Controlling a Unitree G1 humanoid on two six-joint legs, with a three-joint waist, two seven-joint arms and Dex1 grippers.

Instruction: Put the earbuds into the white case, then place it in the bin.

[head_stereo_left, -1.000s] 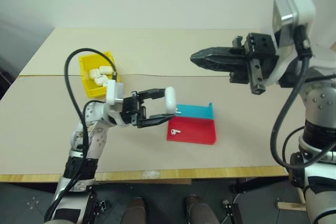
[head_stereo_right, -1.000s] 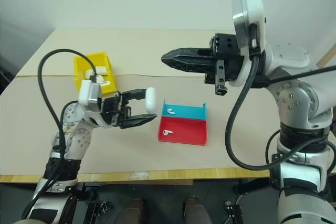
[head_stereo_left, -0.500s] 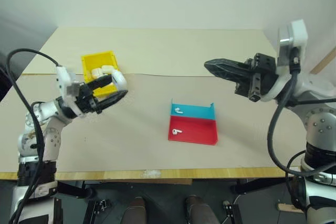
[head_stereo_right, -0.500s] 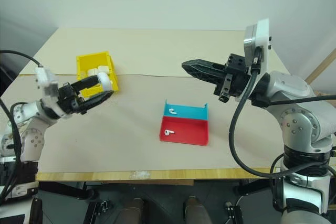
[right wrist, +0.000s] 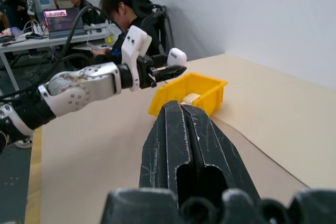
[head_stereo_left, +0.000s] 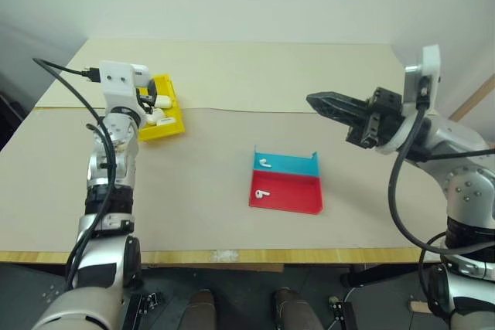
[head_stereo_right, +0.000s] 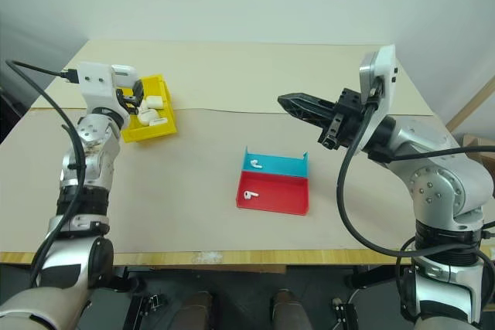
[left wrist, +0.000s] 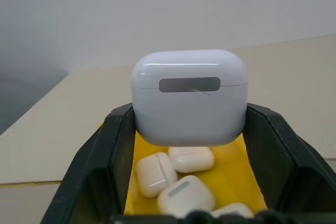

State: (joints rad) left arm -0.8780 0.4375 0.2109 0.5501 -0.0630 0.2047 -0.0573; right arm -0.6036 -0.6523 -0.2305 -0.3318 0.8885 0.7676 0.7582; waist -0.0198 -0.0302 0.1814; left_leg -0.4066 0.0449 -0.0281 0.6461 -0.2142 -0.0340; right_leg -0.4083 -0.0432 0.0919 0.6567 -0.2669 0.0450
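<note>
The left gripper [left wrist: 189, 129] is clamped on the white case [left wrist: 189, 97], its two black fingers [left wrist: 116, 150] pressing the case's sides, and it hangs above the bin [head_stereo_left: 165, 117]. In the left wrist view the case has its lid down (a grey label strip runs across its front), and directly below it the yellow floor of the bin shows, with several other white cases [left wrist: 178, 179] lying loose inside. From the right wrist view the held case sits well above the bin, clear of the walls and not touching the cases underneath.

The bin stands toward the far left of the surface [head_stereo_left: 232, 160], just beside the seam where the paper covering begins. Well to the right of the bin, near the middle of the surface, lies a shallow tray [head_stereo_left: 285, 182] with a teal far half and a red near half. Two earbuds rest in that tray, one on the teal part [head_stereo_left: 264, 164] and one on the red part [head_stereo_left: 261, 193], each lying on its side and apart from the other.

The right gripper [head_stereo_left: 317, 101] is held in the air far to the right of the bin and beyond the tray, pointing back toward the bin. Its fingers are pressed together with nothing between them.

In the right wrist view, people [right wrist: 118, 9] sit at desks in the room behind the bin.
</note>
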